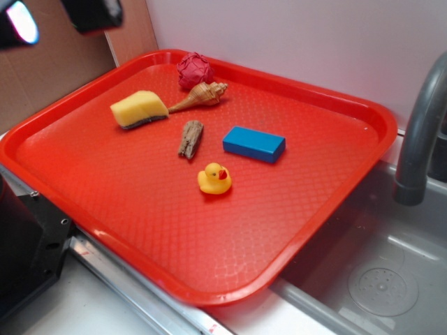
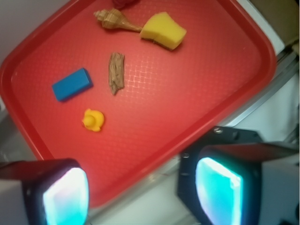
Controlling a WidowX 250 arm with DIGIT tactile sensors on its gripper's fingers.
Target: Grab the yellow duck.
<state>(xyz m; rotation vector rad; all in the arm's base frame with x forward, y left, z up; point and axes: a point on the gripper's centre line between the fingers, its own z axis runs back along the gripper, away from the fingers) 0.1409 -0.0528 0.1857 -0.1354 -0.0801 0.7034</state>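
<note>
Yellow duck (image 1: 214, 179) upright on the red tray (image 1: 140, 209), near the middle, just in front of the blue block (image 1: 254, 144) and near the piece of bark (image 1: 190, 138); touching neither. Farther back: yellow sponge (image 1: 138, 109), seashell (image 1: 200, 95), crumpled red ball (image 1: 195, 70). End effector (image 2: 140, 192) released, fingers (image 2: 65, 197) spread wide, empty, raised over the tray's edge, well apart from the duck. Grey faucet (image 1: 419, 132) and sink at right.
</note>
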